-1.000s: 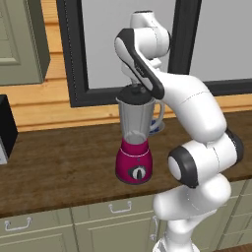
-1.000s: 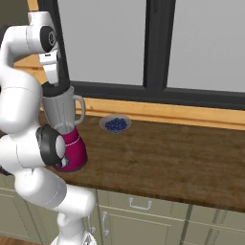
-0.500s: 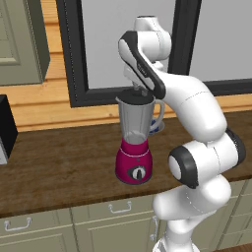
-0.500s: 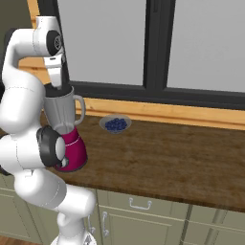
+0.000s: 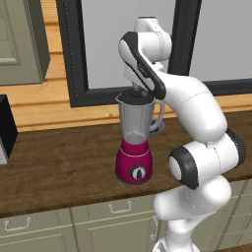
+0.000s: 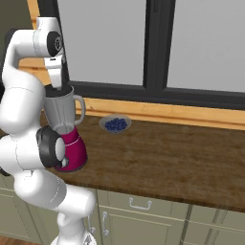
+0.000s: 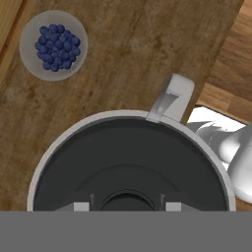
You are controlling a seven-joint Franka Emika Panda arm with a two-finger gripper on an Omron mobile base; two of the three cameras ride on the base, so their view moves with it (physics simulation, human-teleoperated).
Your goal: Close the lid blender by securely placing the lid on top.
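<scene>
Your blender stands on the dark wooden counter, its magenta base with the black dial facing the near edge and its translucent grey jar upright, the handle on the jar's right side in the left base view. The arm bends over it from the near right, and your gripper points straight down just above the jar's mouth; in the right base view it hangs at the rim of the jar. From the hand view you look straight down on the jar's top: the lid shows as a dark round disc filling the pale grey rim, with a raised ring at its centre partly cut off by the lower edge, so it appears seated in the mouth of the jar, though you cannot confirm how firmly. The jar's handle sticks out past the rim. The claw stands open: the fingertips show apart at the lower edge of the hand view. A small bowl of blueberries sits on the counter to the blender's right and farther back, apart from it, near the wooden sill under the dark-framed window.
</scene>
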